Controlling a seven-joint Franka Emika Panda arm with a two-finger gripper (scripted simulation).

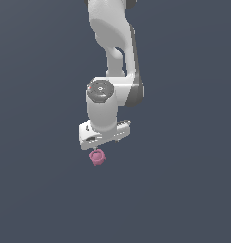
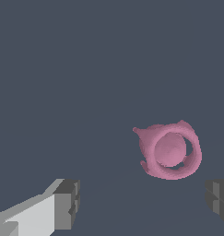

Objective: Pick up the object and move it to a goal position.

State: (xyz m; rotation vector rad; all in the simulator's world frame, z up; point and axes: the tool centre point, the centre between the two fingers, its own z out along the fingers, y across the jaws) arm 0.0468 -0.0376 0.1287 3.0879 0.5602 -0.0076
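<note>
From my end the fingers (image 2: pixel 142 207) are spread wide with nothing between them. The pink object (image 2: pixel 169 150) sits on the dark surface (image 2: pixel 85 69), just off the gap, nearer one finger pad.

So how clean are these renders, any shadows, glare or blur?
Exterior view: flat, even light, no cast shadow under the pink object, no glare, slightly soft edges. Wrist view: object looks jagged and blocky, fingers cropped at the frame edge, background uniform grey-blue.
</note>
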